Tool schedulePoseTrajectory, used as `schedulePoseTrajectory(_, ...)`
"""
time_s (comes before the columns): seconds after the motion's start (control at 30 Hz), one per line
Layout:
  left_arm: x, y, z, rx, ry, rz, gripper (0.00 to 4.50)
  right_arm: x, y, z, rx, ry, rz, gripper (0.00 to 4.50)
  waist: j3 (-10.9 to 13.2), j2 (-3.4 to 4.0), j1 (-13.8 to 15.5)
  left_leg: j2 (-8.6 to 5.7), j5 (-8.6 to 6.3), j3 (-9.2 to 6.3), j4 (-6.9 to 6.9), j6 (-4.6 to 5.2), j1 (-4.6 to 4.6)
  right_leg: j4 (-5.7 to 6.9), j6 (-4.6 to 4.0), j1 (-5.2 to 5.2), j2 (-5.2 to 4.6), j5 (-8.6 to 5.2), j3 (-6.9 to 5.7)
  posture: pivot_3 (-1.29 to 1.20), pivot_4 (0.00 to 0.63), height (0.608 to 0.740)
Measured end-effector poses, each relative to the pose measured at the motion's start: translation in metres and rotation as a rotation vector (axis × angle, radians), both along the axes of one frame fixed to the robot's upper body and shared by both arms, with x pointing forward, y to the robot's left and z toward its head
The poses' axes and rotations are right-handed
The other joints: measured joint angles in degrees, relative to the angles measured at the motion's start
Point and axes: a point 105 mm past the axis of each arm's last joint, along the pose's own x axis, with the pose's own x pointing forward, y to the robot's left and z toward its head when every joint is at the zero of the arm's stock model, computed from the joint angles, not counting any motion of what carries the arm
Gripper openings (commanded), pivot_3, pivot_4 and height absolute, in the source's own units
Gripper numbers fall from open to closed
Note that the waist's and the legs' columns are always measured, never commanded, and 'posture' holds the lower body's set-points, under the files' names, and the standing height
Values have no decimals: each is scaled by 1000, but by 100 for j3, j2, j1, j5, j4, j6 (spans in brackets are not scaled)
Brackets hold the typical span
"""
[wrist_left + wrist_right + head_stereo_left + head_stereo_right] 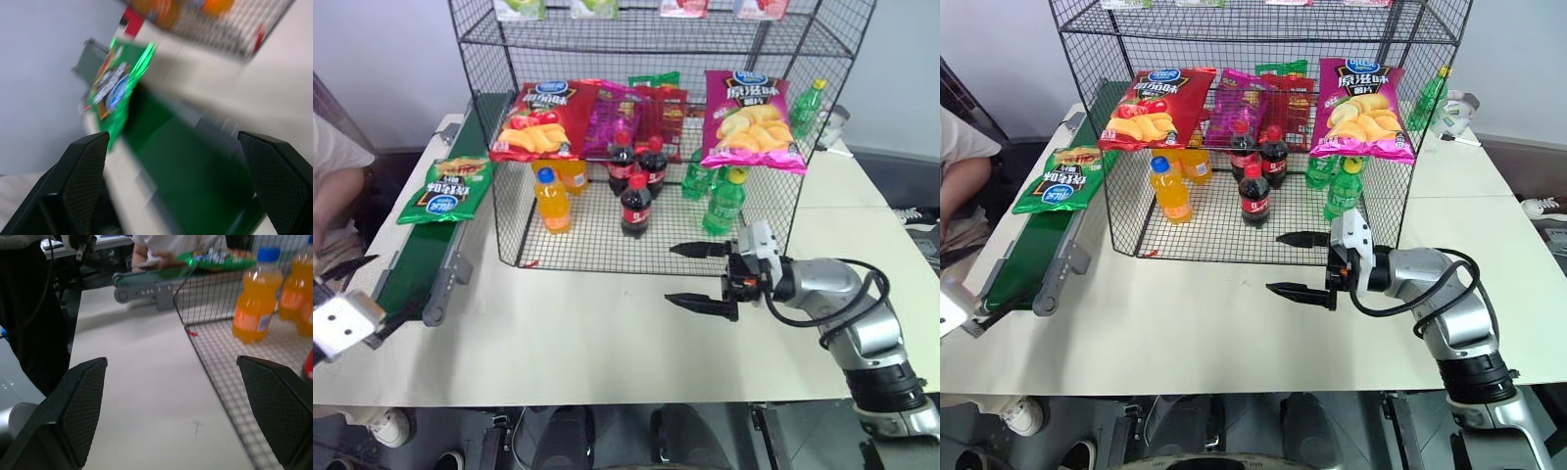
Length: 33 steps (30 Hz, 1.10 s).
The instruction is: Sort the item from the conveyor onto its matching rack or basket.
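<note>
- While its two black fingers stand spread wide and grasp nothing, the right gripper (705, 275) hovers over the bare table (587, 333), just in front of the rack (773, 211)
- Left gripper (181, 186): fingers likewise parted and empty, above the conveyor (416, 269)
- Rack: red chip bag (540, 119) and magenta chip bag (751, 119) hang on its front; orange bottle (551, 199), cola bottles (635, 204) and green bottles (723, 203) stand inside
- Green chip bag (447, 188) lies on the conveyor, well apart from both grippers

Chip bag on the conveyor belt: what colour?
Shiny green chip bag with a blue oval logo; clearest in the left eye view.
</note>
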Motion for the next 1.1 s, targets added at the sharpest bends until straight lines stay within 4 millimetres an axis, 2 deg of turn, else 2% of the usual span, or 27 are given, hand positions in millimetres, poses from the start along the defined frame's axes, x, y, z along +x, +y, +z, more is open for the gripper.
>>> schedulePoseTrajectory(0.1, -8, 3, -2, 76, -4, 5, 4500, -2, 13, -5, -5, -20, 32, 4434, 0, 0, -5, 1, -1, 0, -3, 1, -6, -4, 0, -5, -1, 0, -1, 0, 150, 739)
schedulePoseTrajectory(0.17, -12, 2, -8, 126, 9, -4, 4500, -1, 24, -1, 24, -34, 47, 4434, 0, 1, -12, 1, -1, 0, -2, 1, -7, -3, 0, -6, -2, 0, -2, 0, 150, 739)
schedulePoseTrajectory(0.3, -21, 5, -17, 171, 35, -1, 4500, -3, 32, 6, 48, -61, 65, 4434, 0, 0, -15, 1, -2, 0, -5, 1, -7, -5, -1, -7, -4, 0, -2, 0, 150, 739)
schedulePoseTrajectory(0.5, -27, 6, -19, 195, 20, -8, 4500, -11, 48, 1, 49, -89, 136, 4434, 0, 0, -15, 1, -2, 0, -5, 0, -7, -6, -2, -6, -7, 0, -2, 0, 150, 739)
schedulePoseTrajectory(0.8, -29, 15, -22, 258, -3, 24, 4500, -9, 44, -6, 23, -114, 136, 4434, 0, 0, -17, 1, -2, 0, -6, 0, -7, -7, -2, -6, -8, 0, -4, 0, 150, 739)
schedulePoseTrajectory(1.1, -26, 14, -34, 260, -15, 35, 4500, -5, 37, -12, -28, -126, 120, 4434, 0, 0, -16, 1, -2, 0, -6, 0, -7, -6, -2, -6, -8, 0, -5, 0, 150, 739)
